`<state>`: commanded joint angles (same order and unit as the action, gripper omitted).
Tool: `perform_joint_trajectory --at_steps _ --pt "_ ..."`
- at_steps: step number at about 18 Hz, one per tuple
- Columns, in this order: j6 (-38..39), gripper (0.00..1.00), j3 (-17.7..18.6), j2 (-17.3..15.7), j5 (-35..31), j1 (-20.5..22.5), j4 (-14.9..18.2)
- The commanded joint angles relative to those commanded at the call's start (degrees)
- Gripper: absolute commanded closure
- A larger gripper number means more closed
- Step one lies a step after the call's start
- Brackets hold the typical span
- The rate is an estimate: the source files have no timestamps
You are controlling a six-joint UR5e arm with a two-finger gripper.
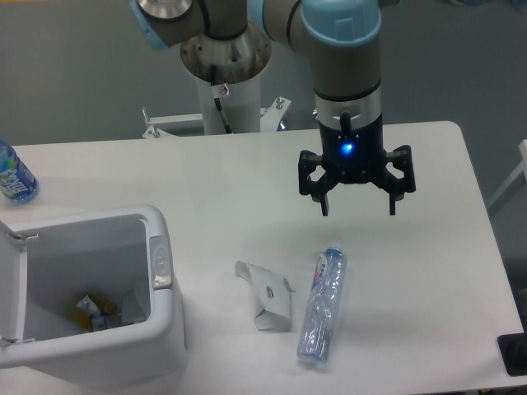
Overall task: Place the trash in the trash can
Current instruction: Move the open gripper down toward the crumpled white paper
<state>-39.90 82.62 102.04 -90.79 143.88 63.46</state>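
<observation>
A small white carton (268, 298) with grey print lies on the white table, front middle. A clear plastic bottle (322, 309) with a blue cap lies on its side just right of it. The white trash can (156, 329) stands at the front left with its lid open and a grey push-button (160, 265) on its rim. My gripper (357, 207) hangs above the table, behind and a little right of the bottle. It is open and empty, fingers pointing down.
A bottle with a blue-and-white label (13, 177) stands at the table's far left edge. Some scraps (97, 313) lie inside the trash can. The robot's base column (226, 82) rises behind the table. The table's right edge (486, 247) is near.
</observation>
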Motion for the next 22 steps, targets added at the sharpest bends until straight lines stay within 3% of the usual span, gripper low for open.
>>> perform_joint_trajectory --at_steps 7,10,12,22 --pt "0.1 0.0 0.1 0.9 -0.4 -0.3 -0.2" --pt "0.3 0.0 1.8 1.2 -0.4 -0.3 -0.5" --pt "4.5 0.0 3.2 1.5 -0.3 -0.3 -1.2" --pt "20.4 0.0 5.5 10.6 0.4 -5.7 -1.9"
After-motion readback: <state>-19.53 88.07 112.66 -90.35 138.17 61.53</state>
